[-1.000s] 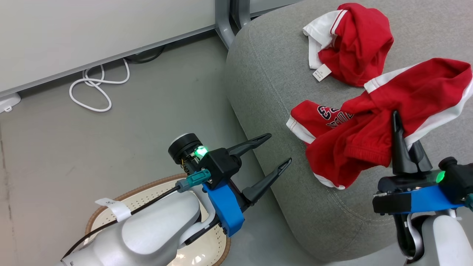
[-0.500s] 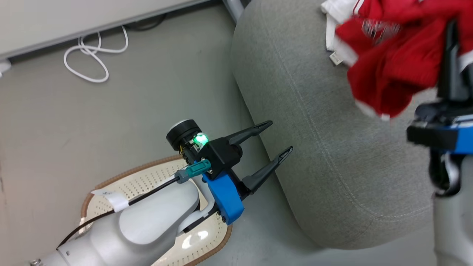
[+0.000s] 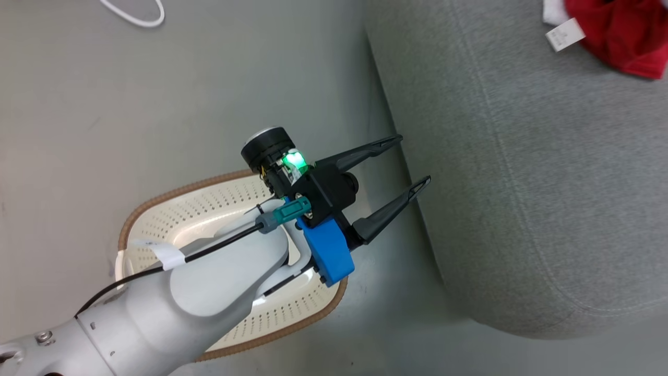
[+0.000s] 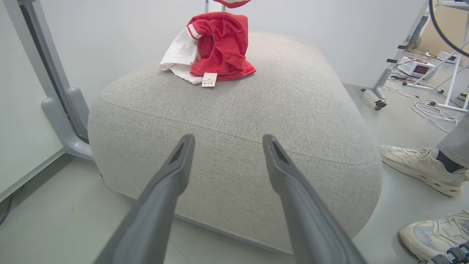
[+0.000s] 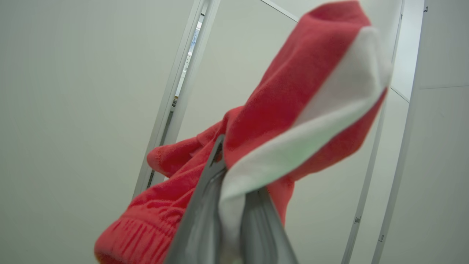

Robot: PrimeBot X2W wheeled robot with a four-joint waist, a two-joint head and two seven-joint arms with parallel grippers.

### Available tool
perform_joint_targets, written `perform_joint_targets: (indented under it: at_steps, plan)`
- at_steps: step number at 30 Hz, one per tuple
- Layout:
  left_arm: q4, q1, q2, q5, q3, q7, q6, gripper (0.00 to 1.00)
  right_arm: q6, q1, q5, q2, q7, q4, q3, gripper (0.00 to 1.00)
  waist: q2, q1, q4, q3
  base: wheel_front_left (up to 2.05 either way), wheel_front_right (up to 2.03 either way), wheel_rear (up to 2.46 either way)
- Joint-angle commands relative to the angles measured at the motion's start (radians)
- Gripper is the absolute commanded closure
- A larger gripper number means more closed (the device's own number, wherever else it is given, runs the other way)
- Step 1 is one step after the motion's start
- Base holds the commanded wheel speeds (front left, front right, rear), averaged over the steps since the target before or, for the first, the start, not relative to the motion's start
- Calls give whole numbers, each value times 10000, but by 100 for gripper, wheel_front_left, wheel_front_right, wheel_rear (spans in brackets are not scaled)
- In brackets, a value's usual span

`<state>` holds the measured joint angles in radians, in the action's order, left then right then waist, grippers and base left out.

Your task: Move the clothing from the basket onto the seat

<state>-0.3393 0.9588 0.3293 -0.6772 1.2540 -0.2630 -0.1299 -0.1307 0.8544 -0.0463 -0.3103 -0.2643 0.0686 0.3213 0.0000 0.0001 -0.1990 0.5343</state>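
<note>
Two red garments: the first garment (image 4: pixel 220 44) lies bunched on the one grey seat (image 4: pixel 234 121), cut off at the head view's upper right corner. The second garment (image 5: pixel 293 91) hangs from the right gripper (image 5: pixel 234 161), fingers (image 5: pixel 201 220) pinched together on it, one tip buried in cloth. One basket (image 3: pixel 172 196) sits lower left, its inside largely hidden by the pale forearm (image 3: pixel 219 282). The left gripper (image 3: pixel 414 159) is spread wide, holding nothing. Two shoes (image 4: pixel 417 167) edge the left wrist view, one cropped.

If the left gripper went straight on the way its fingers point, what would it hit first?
Most likely the rounded side of the grey seat, near its seam. The open left gripper aims squarely at it, with nothing between them.
</note>
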Motion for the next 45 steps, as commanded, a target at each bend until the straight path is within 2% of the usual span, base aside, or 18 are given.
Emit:
perform_joint_targets:
  at_steps: [1, 3, 7, 23, 30, 32, 33, 45]
  plan:
    - [33, 251, 19, 39, 11, -25, -8, 0, -1, 420, -139, -310, 1, 292, 315, 100, 0, -1, 292, 429, 0, 0, 0]
    - [82, 423, 23, 97, -10, -25, -8, 0, -1, 793, -229, -682, 3, 915, 673, 100, 0, -1, 397, 721, 0, 0, 0]
    - [146, 580, 67, 170, -101, -25, -8, 0, -1, 953, -92, -929, 1, 2030, 651, 100, 0, -1, 487, 1045, 0, 0, 0]
    - [215, 802, -82, 375, -336, -25, -8, 0, -1, 630, 98, -431, 1, 6053, 952, 100, 0, -1, 777, 1615, 0, 0, 0]
    - [231, 707, -135, 433, -436, -25, -8, 0, -1, 760, 74, -411, 3, 6993, 905, 100, 0, -1, 833, 1462, 0, 0, 0]
    - [220, 597, -156, 445, -492, -25, -8, 0, -1, 691, 43, -381, 3, 6988, 911, 78, 0, -1, 831, 1334, 0, 0, 0]
    - [213, 533, -165, 456, -537, -25, -8, 0, -1, 604, 33, -355, 1, 6948, 908, 0, 0, -1, 826, 1252, 0, 0, 0]
    - [152, -726, -383, 468, -1306, -25, -8, 0, -1, -1674, -161, 148, 1, 5599, 910, 0, 0, -1, 680, -313, 0, 0, 0]
